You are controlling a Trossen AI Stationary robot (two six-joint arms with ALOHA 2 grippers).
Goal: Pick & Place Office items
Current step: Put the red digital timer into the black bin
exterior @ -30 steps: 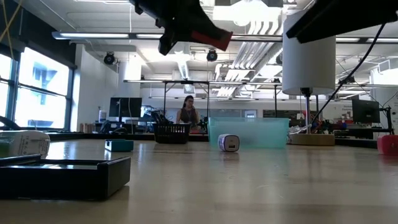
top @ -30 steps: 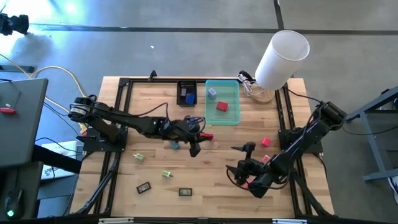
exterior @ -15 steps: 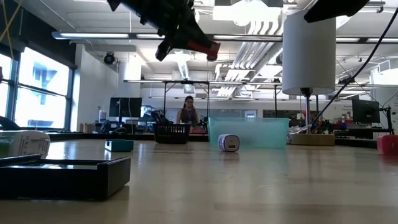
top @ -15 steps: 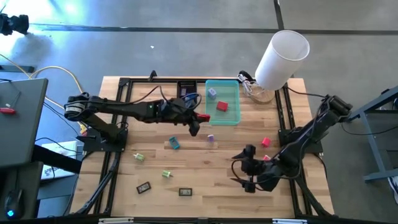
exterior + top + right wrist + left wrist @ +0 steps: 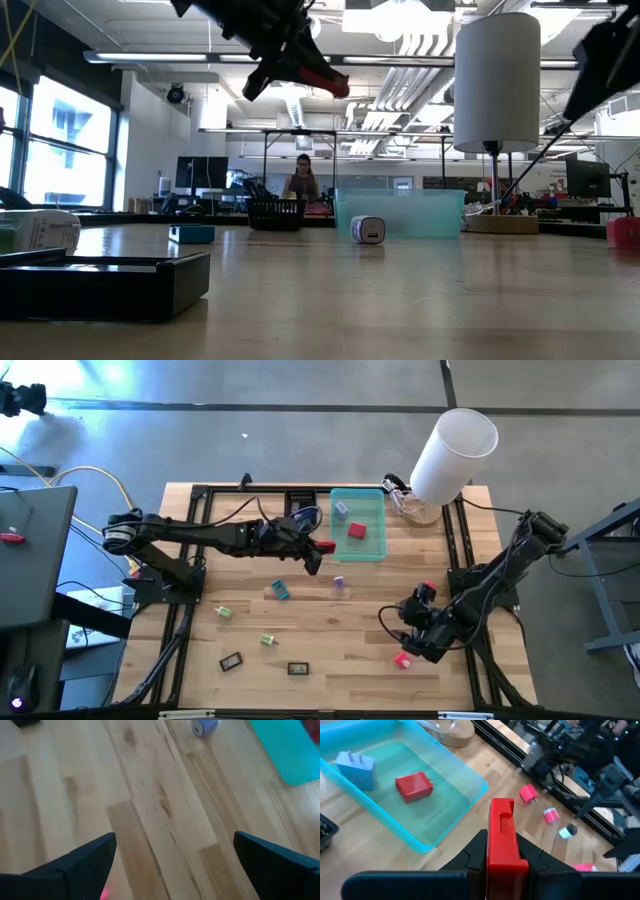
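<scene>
Red piece point(image 5: 501, 838), clamped between the fingers of the left gripper point(image 5: 318, 549) and held in the air just beside the teal tray point(image 5: 376, 551), off the tray's 8 o'clock corner. Inside the tray lie a red block point(image 5: 356, 531) and a pale blue piece point(image 5: 341, 509). Right gripper point(image 5: 412, 622), fingers spread wide and holding nothing, above the table at about 4 o'clock from centre, with a pink piece point(image 5: 402, 659) on the wood just beside it.

Both robot arms are black and made of chunky, boxy segments and motor blocks. The left arm point(image 5: 200, 538) is black near its base too. The right arm point(image 5: 500, 575) trails looping black cables.
</scene>
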